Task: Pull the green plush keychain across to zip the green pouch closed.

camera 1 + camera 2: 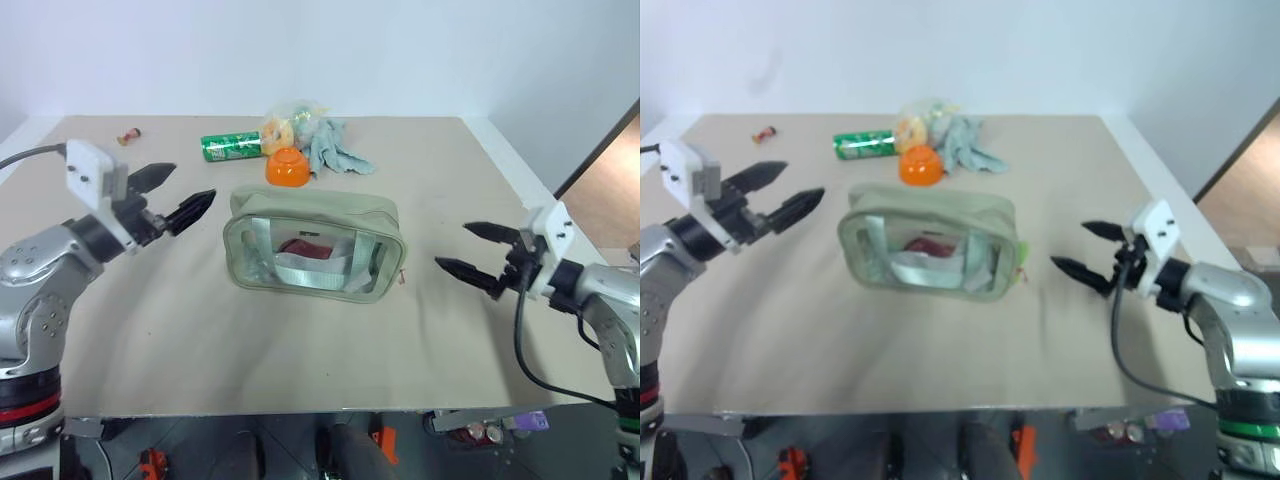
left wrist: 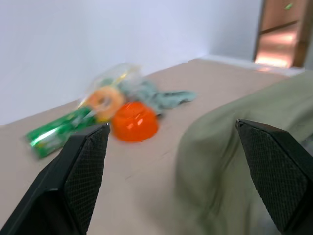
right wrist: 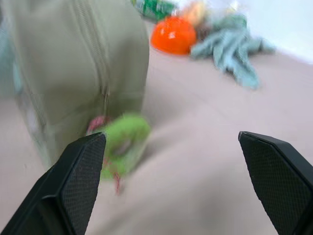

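Pouch (image 1: 312, 243) seemingly zipped, keychain (image 3: 122, 144) at end, both grippers (image 1: 171, 199) (image 1: 478, 251) open

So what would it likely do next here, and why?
Probably just draw both arms back. The green pouch looks zipped along its top, with the green plush keychain hanging at its end. The left gripper and right gripper both stand open, clear of the pouch on either side, so little seems left to do.

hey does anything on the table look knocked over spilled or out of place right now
Nothing looks spilled or damaged. The boxy sage-green fabric pouch stands upright mid-table, its lime-green plush keychain hanging at the end by the open right gripper. The green drink can lies on its side beside the orange bowl and crumpled grey-green cloth.
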Controlling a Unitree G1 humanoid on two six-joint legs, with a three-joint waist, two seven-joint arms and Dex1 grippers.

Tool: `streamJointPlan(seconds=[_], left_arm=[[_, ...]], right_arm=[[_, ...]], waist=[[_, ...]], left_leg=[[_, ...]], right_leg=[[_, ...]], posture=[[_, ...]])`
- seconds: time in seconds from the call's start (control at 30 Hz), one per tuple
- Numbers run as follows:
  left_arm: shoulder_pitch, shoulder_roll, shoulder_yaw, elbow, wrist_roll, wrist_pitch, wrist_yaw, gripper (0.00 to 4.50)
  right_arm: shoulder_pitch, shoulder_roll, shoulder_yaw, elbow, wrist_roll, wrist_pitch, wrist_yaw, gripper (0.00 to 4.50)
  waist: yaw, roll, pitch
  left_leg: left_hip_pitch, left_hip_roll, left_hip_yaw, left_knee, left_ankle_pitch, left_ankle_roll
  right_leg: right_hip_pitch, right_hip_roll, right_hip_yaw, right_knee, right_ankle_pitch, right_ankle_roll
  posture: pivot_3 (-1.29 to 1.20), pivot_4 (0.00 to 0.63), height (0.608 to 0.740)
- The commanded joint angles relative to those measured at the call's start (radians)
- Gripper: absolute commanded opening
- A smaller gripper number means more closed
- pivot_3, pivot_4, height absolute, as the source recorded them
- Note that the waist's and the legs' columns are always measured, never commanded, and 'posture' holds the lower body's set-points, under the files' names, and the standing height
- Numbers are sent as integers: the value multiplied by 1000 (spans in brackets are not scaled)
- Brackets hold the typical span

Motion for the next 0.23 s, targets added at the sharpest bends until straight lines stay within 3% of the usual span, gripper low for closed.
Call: streamJointPlan(seconds=[0.03,0.23], left_arm=[[170,-6,23,-75,90,-65,33,4276],[395,-82,-73,-157,207,-159,78,4276]], right_arm=[[118,16,-45,-107,12,-49,17,4500],[262,105,-3,-230,-5,-115,-24,4500]], waist=[[-3,0,0],[1,0,0]], left_leg=[[0,0,0,0,0,0],[0,1,-1,1,0,-1]], right_leg=[[0,0,0,0,0,0],[-1,0,0,1,0,1]], posture=[[0,150,740],[0,150,740]])
